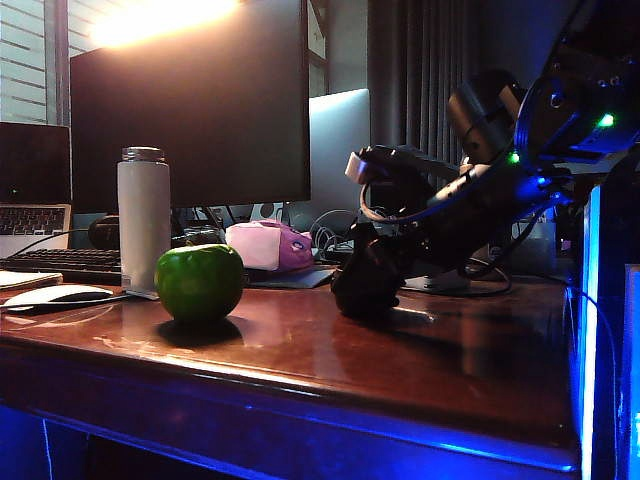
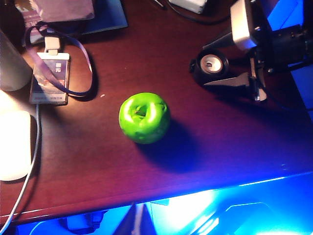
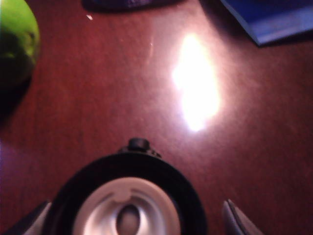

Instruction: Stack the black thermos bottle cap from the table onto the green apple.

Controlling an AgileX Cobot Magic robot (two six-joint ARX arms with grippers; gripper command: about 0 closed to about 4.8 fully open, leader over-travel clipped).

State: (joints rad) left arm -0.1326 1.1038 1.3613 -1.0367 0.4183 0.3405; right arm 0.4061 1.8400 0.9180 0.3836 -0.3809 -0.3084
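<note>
Cap: the black thermos bottle cap point(image 3: 129, 198) stands on the table point(image 1: 420, 350), open side up, toward the right side and a bit back from the front edge.
Apple: the green apple point(image 1: 199, 282) sits on the table near the front edge, left of the cap and well apart from it, dimple up.
Right hand: the right hand point(image 2: 234, 68) is low at the cap with its fingers apart, one on each side. They do not squeeze it yet.
Left hand: it is together.
What could go wrong: if one finger bumps the cap before the other, the cap may slide or tip. The apple is round and shiny, so the cap may roll off its top, or the apple may roll away if pushed.
Things around: a white bottle point(image 1: 144, 222) stands just behind the apple, a badge on a strap point(image 2: 49, 78) and a white mouse point(image 1: 55, 295) lie farther left.
In the way: nothing lies between the cap and the apple.
</note>
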